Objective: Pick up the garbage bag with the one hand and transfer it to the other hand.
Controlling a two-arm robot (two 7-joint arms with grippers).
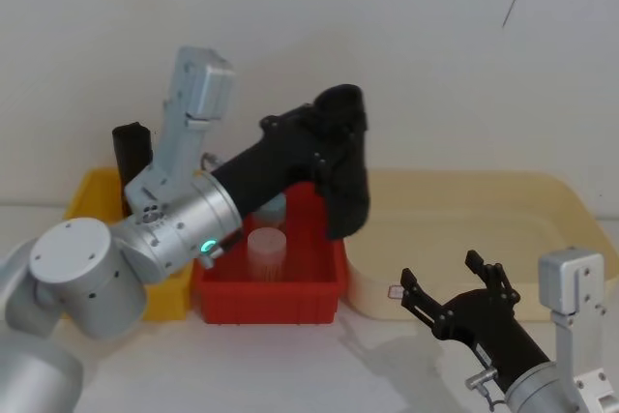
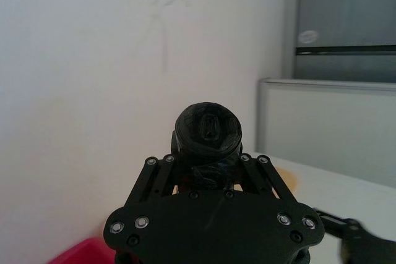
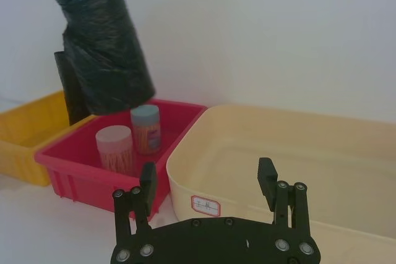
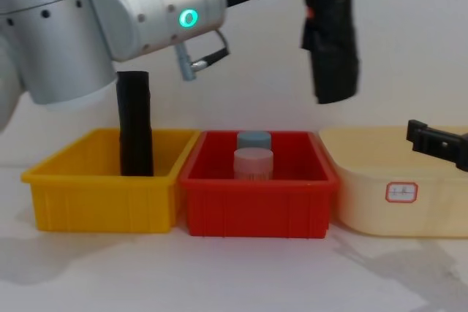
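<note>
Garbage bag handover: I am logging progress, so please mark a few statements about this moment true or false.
1. The left gripper holds the garbage bag in the air above the red bin. True.
2. The right gripper is shut on the bag. False: it is open, low in front of the cream tub, apart from the bag.
3. Two jars stand in the red bin. True.
4. The yellow bin holds nothing. False: a plain black roll stands in it.
</note>
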